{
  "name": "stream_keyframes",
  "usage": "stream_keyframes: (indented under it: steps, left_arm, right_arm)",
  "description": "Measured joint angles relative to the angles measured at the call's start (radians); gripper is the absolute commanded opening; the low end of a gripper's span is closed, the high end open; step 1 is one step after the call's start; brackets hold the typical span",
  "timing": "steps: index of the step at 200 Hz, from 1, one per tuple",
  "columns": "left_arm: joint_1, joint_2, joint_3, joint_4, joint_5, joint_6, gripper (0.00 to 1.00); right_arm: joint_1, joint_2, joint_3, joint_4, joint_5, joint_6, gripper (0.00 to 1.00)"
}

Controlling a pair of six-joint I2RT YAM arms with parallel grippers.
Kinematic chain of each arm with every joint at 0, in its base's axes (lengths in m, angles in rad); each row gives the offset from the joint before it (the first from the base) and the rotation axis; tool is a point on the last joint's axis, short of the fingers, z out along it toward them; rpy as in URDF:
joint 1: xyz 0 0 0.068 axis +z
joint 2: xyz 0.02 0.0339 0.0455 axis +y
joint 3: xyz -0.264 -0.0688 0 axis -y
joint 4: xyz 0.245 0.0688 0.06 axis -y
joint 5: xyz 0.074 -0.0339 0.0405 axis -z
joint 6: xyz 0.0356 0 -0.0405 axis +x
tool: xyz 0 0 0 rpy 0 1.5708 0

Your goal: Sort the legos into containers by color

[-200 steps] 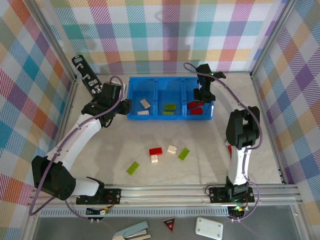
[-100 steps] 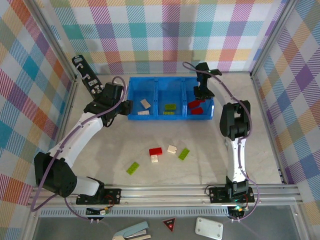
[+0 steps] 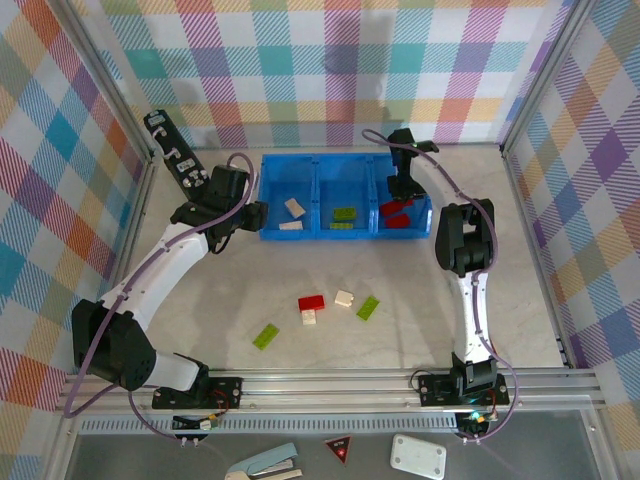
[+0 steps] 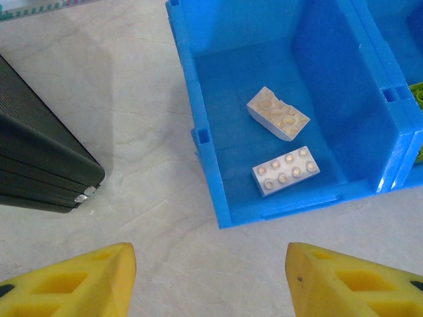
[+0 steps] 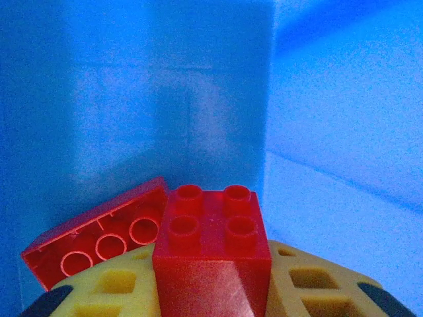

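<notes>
A red square studded plastic brick (image 5: 211, 228) sits clamped in the right pincer (image 5: 211, 290), inside the right-end compartment of the translucent blue plastic tray (image 3: 340, 236) by the counter's (image 3: 250, 280) far edge. Five loose bricks (image 3: 311, 302) lie mid-counter. The left pincer (image 4: 211, 281) gapes wide, empty, beside the tray's left end.

So the tray (image 3: 330, 236) sits at the back of the table (image 3: 420, 320), with the left gripper (image 4: 211, 281) just off its left end. Two bricks (image 4: 285, 170) are in the left compartment and probably two in the middle. The right gripper (image 3: 403, 188) with a held brick (image 5: 211, 231) is in the right one. Five loose bricks (image 3: 311, 303) lie in front.
</notes>
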Motion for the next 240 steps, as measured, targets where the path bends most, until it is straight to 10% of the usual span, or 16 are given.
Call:
stream_keyframes:
  steps: [87, 240]
  left_arm:
    - [0.000, 0.000, 0.000, 0.000, 0.016, 0.000, 0.61]
    - [0.001, 0.000, 0.097, -0.062, 0.136, -0.064, 0.61]
  right_arm:
    - [0.001, -0.010, 0.001, -0.016, -0.003, -0.001, 0.51]
    - [0.023, -0.396, -0.227, -0.066, -0.102, 0.061, 0.54]
